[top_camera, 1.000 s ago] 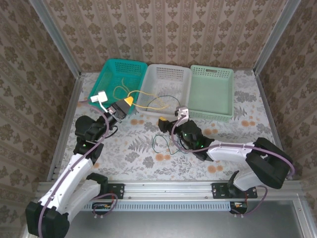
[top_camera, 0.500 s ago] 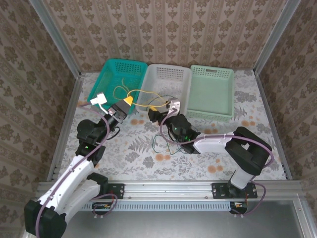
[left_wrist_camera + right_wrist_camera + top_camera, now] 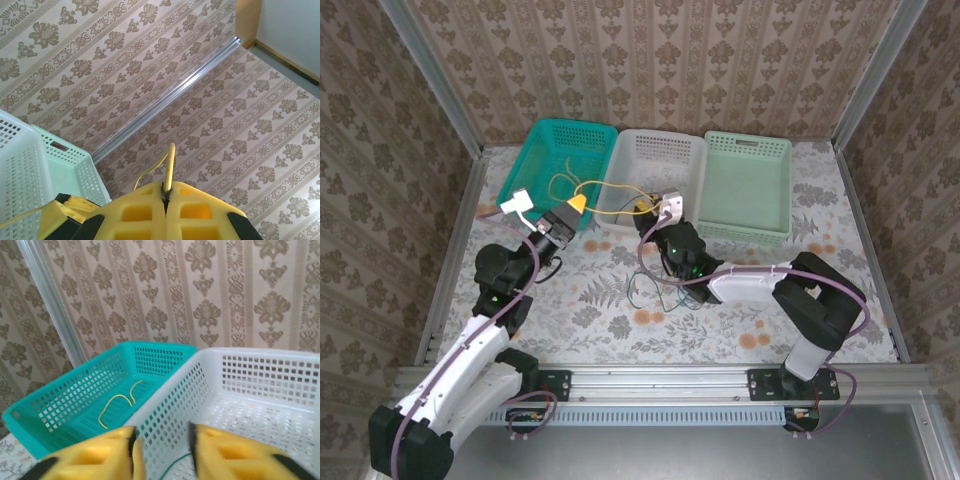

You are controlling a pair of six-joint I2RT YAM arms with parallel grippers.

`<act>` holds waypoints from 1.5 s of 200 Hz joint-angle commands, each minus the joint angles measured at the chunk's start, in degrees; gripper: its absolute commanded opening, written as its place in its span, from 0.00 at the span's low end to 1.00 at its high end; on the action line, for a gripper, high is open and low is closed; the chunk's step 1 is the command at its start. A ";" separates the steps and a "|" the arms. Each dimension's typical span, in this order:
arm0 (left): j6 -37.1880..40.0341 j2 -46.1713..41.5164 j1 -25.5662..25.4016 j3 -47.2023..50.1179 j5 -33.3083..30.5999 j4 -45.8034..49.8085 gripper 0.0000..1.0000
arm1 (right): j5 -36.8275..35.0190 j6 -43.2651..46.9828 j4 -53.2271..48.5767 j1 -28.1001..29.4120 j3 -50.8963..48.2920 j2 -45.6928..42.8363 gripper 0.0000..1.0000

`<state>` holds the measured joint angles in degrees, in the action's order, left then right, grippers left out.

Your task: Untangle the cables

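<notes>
A yellow cable (image 3: 610, 187) runs from the teal basket (image 3: 542, 150) across the front of the white basket (image 3: 655, 150). My left gripper (image 3: 572, 206) is shut on it, and the strand (image 3: 170, 167) rises from between the closed fingers (image 3: 195, 210). My right gripper (image 3: 646, 212) is at the white basket's front edge, with a narrow gap (image 3: 162, 450) between its blurred fingers. A thin green cable (image 3: 175, 465) lies below that gap. A yellow loop (image 3: 117, 402) rests in the teal basket. Green and blue cables (image 3: 652, 290) lie looped on the table.
A light green basket (image 3: 748, 150) stands to the right of the white one. Patterned walls and metal rails (image 3: 450, 260) close the table in on three sides. The floral tabletop (image 3: 590, 300) stretches between the arms and the baskets.
My right gripper has moved up a little by the white basket's front edge, and its jaws have narrowed. The left gripper has barely moved and keeps the yellow cable.
</notes>
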<state>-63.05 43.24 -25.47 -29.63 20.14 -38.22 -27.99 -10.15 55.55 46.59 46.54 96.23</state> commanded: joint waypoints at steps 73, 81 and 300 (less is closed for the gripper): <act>1.58 -3.67 2.53 -1.47 0.18 5.00 0.00 | 8.84 7.82 -19.45 -1.68 -3.16 -9.32 0.00; 1.09 -4.10 3.32 -1.31 0.16 5.34 0.00 | 8.59 8.89 -22.00 -1.90 -3.67 -10.89 0.00; 16.44 0.79 14.16 -13.19 23.20 32.62 0.00 | 25.44 2.91 -50.96 -8.27 -1.19 -28.88 0.83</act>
<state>-45.45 45.23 -11.18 -42.83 40.21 -1.78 -7.92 -0.25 -6.42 38.70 46.39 66.65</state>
